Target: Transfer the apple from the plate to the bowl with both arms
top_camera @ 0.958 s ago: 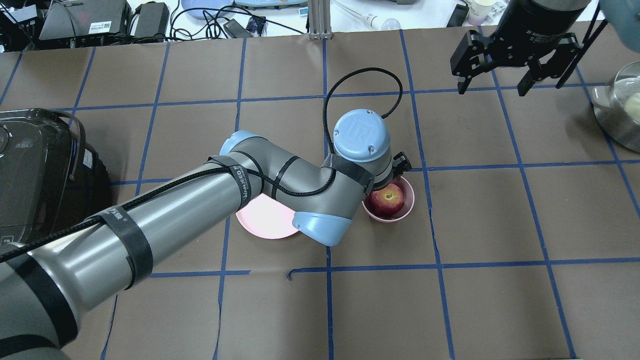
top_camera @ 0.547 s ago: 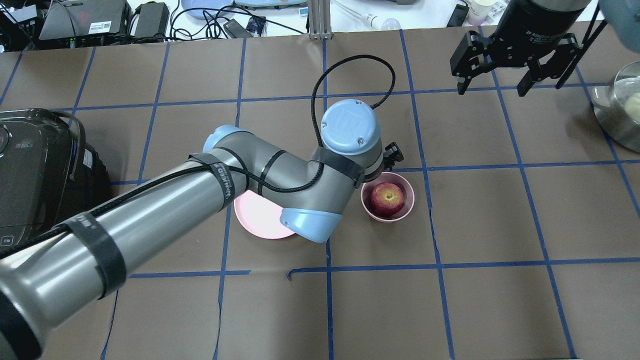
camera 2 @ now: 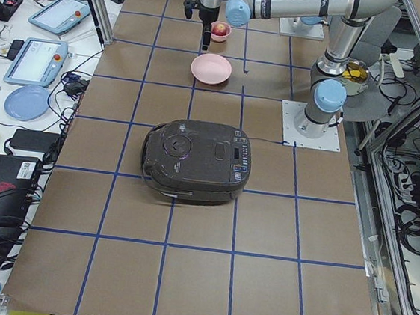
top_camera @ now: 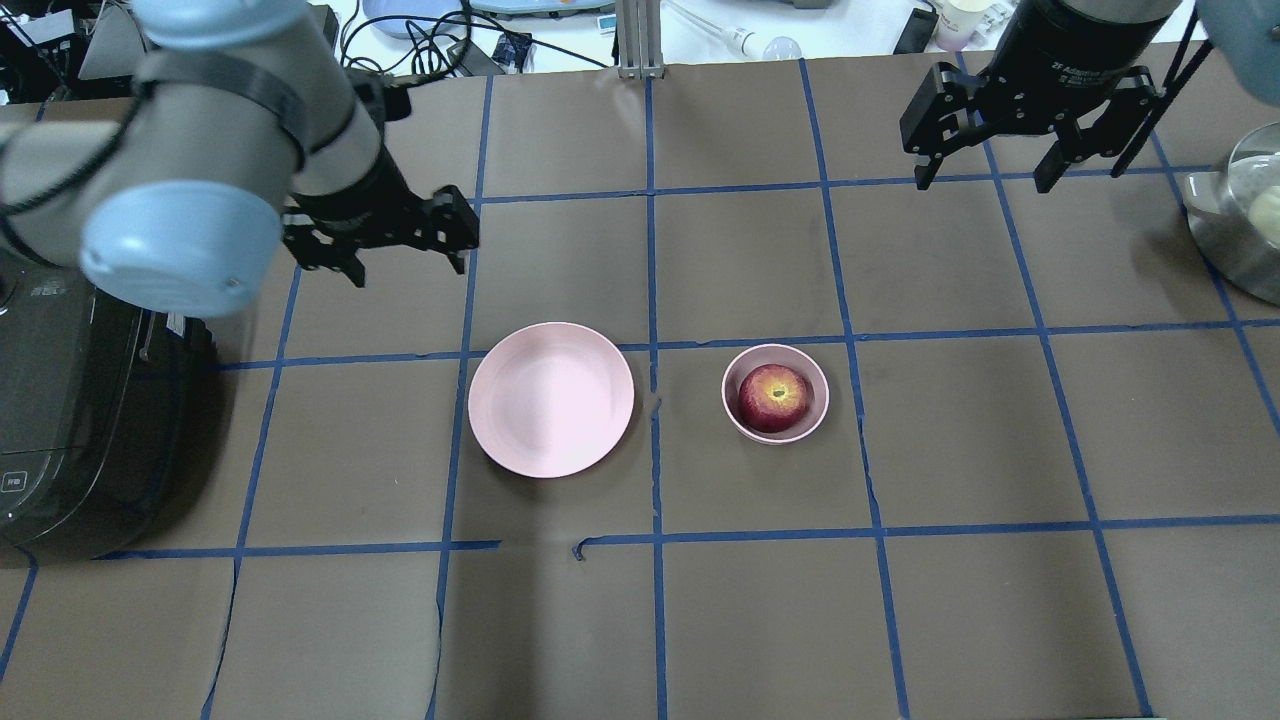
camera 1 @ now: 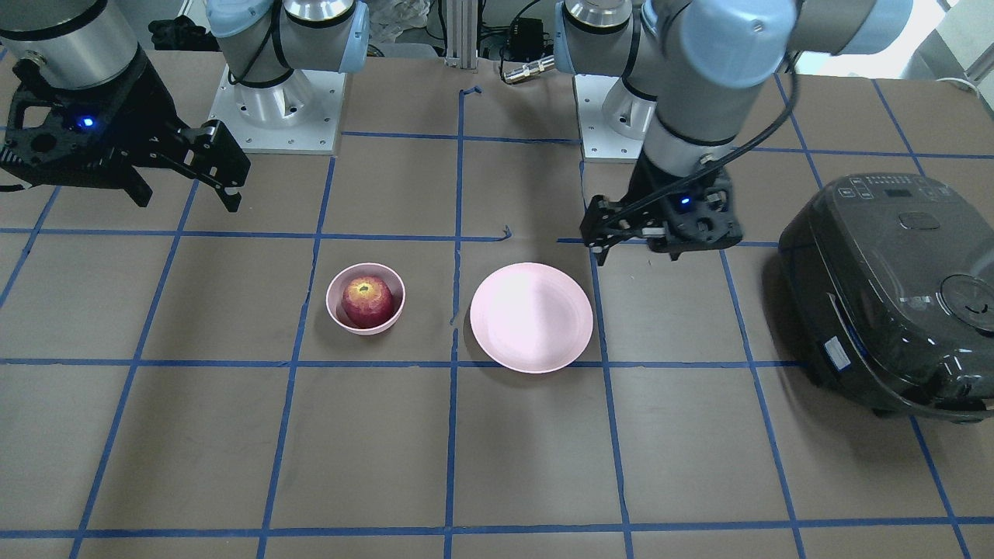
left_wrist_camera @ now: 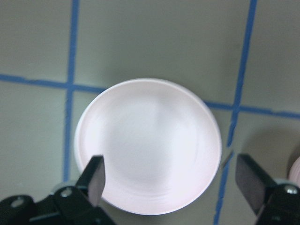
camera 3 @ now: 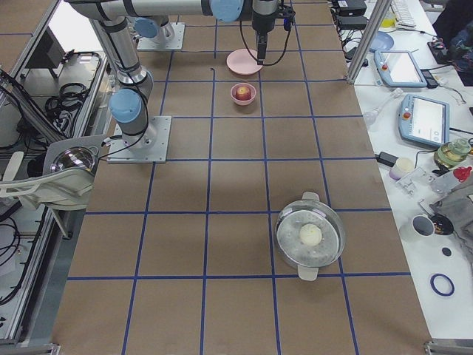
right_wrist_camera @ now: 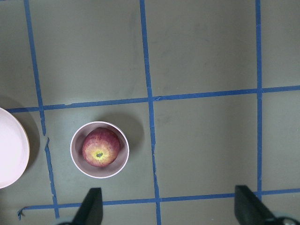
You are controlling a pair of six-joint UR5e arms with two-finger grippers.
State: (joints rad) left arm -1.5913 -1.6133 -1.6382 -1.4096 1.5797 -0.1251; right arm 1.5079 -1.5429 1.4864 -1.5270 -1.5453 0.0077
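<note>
The dark-red apple (top_camera: 775, 397) sits inside the small pink bowl (top_camera: 822, 402), right of the wide pink plate (top_camera: 550, 400), which holds nothing. My left gripper (top_camera: 408, 262) is open and empty, raised beyond the plate's far-left side. Its wrist view looks down on the plate (left_wrist_camera: 147, 145) between the spread fingers (left_wrist_camera: 96, 180). My right gripper (top_camera: 982, 180) is open and empty, high at the far right. Its wrist view shows the apple (right_wrist_camera: 100, 146) in the bowl (right_wrist_camera: 75, 140) far below. The front view shows the apple (camera 1: 366, 301), the bowl (camera 1: 334, 299) and the plate (camera 1: 531, 317).
A black rice cooker (top_camera: 70, 400) stands at the table's left edge, close under my left arm. A steel pot (top_camera: 1240, 230) sits at the right edge. Cables and devices lie beyond the far edge.
My left arm has swung away from the bowl, up and to the far left, uncovering the plate. The apple stays in the bowl. The right arm has not moved.
</note>
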